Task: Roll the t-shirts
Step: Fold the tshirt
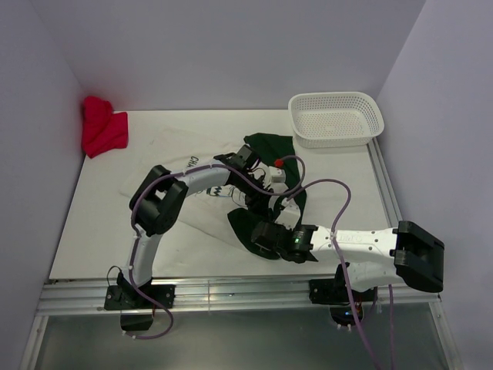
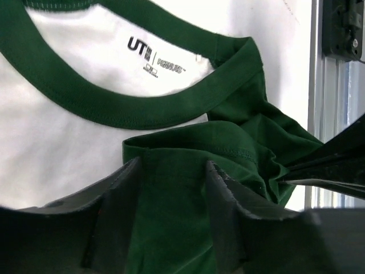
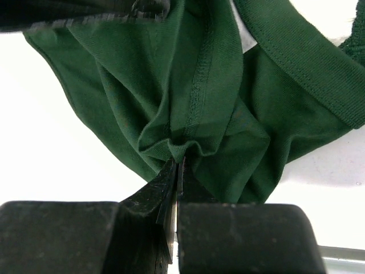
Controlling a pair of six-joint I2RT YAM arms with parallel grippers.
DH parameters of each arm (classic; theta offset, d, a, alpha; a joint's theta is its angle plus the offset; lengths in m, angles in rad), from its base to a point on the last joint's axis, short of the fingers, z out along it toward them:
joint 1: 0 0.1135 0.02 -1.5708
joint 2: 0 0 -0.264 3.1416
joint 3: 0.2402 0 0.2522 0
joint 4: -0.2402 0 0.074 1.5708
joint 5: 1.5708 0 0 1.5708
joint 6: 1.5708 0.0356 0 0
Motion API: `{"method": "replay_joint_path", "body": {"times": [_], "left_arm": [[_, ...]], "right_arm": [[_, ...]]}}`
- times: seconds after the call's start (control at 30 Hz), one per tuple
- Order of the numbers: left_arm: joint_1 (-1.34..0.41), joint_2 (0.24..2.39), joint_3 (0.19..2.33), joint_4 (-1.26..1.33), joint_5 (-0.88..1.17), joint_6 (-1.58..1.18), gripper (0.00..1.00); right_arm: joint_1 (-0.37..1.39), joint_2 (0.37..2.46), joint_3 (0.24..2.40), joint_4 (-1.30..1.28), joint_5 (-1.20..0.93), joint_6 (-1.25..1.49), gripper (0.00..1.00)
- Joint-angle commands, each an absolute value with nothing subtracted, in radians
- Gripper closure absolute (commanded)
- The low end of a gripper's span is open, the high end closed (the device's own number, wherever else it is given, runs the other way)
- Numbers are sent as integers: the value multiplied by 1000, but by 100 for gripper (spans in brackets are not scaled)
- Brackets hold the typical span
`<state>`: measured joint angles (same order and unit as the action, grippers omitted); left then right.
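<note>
While the right gripper (image 3: 175, 166) pinches the t-shirt's green sleeve, the left gripper (image 2: 171, 168) is closing on it. The t-shirt's white body lies alongside.

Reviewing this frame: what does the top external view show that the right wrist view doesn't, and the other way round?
Only top external: the red cloth bundle in the far left corner, the white basket at the far right, and the printed lettering on the white t-shirt. Only right wrist: the right gripper pinched shut on a gathered fold, below a stitched seam. Both: the white t-shirt's dark green sleeve.
</note>
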<state>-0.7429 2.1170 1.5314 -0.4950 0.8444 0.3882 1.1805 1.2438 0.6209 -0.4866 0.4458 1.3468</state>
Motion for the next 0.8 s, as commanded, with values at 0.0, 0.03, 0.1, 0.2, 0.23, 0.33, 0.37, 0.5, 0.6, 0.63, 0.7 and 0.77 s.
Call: {"method": "replay_joint_path", "body": {"times": [0.0,0.03,0.1,0.2,0.23,0.33,0.37,0.5,0.6,0.63,0.7,0.77], "left_arm": [[-749,2123,1560,-474,847,371,53],[-749,2122,1562,-476,845,371,56],[-749,2112,1563,-477,844,368,66],[-749,2089,1562,-465,841,351,79],[-747,2082,1560,-459,836,342,80],[-747,2051,1554,-439,822,318,85],[-744,2043,1551,-424,816,308,87],[-729,2006,1532,-403,795,276,95],[-710,1985,1528,-388,779,250,96],[-706,1979,1528,-385,772,244,96],[-693,1967,1525,-376,743,229,98],[-683,1959,1520,-374,723,222,98]], "right_arm": [[1189,1221,612,-494,471,1367,100],[1187,1221,614,-495,472,1367,100],[1189,1218,617,-500,480,1368,100],[1189,1219,637,-520,492,1368,100],[1187,1220,650,-540,498,1371,100],[1187,1223,682,-587,521,1379,100],[1187,1221,693,-600,526,1384,100],[1184,1206,733,-667,575,1413,100],[1174,1189,752,-707,592,1420,100],[1166,1184,758,-719,603,1422,100],[1148,1171,764,-729,612,1419,100],[1132,1166,776,-745,629,1416,100]]}}
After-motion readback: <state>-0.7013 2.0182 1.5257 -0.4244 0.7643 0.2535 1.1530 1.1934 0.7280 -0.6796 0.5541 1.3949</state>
